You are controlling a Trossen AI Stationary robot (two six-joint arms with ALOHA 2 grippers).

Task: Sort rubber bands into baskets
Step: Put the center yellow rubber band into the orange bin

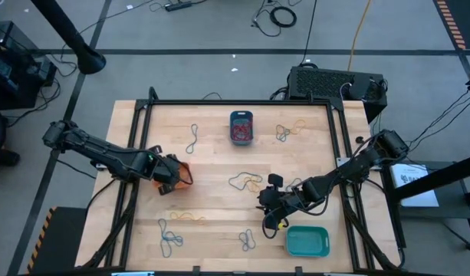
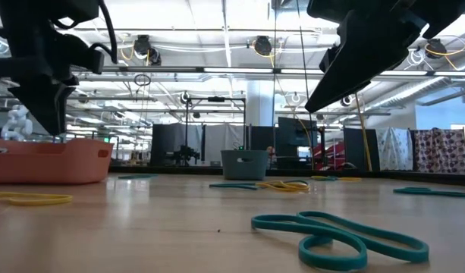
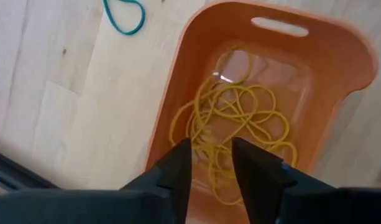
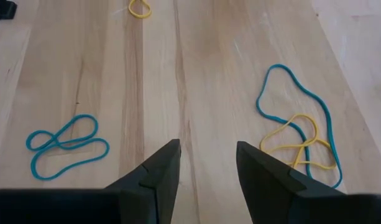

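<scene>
Left gripper [image 3: 212, 171] hangs over the orange basket [image 3: 339, 56], fingers parted and empty, above the yellow rubber bands [image 3: 240, 118] piled inside. Right of the basket, a blue-and-yellow tangle [image 4: 299, 140] lies on the tabletop [image 1: 211, 165]. Farther right, the right gripper [image 4: 207, 168], fingers spread and empty, hovers near it, apparently choosing a band.

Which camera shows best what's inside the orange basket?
The left wrist view: it looks down into the orange basket at yellow rubber bands. The high view has the left tool covering it; the low view shows only its side wall.
</scene>
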